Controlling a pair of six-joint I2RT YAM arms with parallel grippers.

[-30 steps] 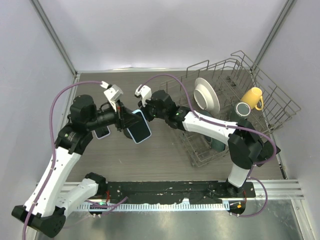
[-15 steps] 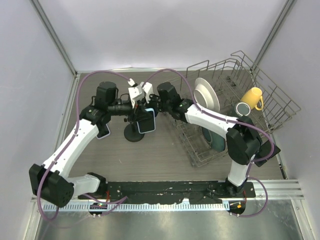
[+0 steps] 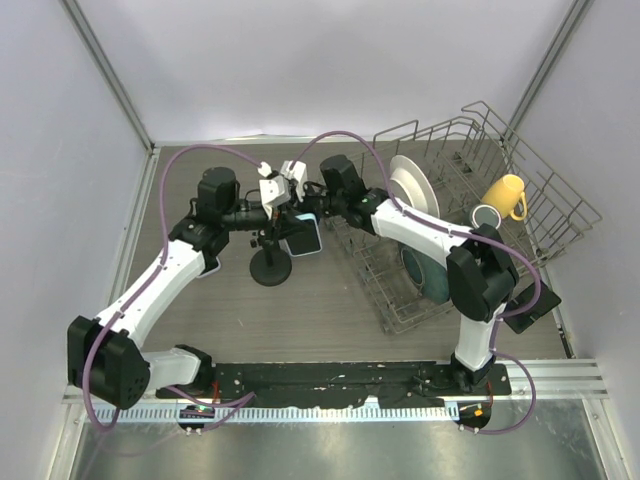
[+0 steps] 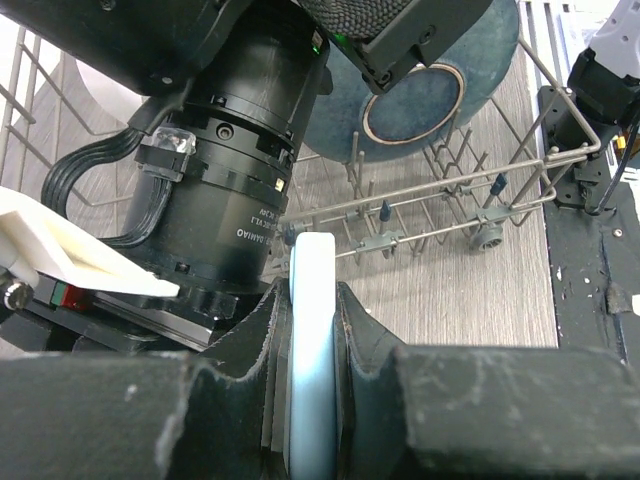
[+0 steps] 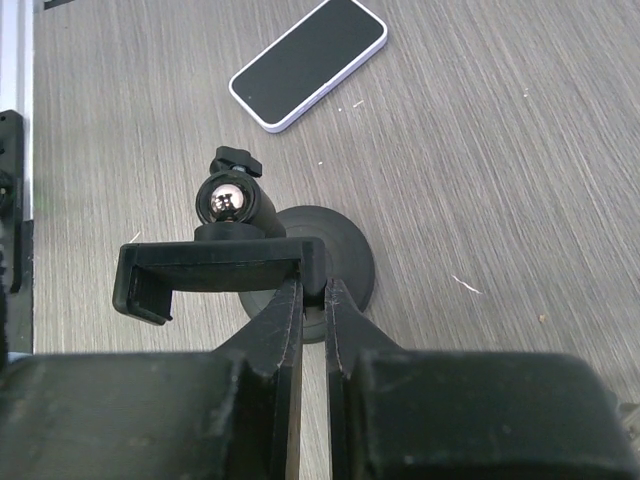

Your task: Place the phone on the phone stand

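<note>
The phone, black screen inside a pale blue rim, hangs above the table, just right of the stand, screen facing up.

Left wrist: the left claw is clenched on the phone's pale blue edge.

Right wrist: the right claw pinches the stand's clamp head. A second phone lies flat on the table, left of the base.

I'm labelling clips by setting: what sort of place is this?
Likely a robot lab test cell, not a kitchen: bare white walls box in the table, a left arm and right arm are bolted to a black rail, and the dish rack seems a prop.
</note>
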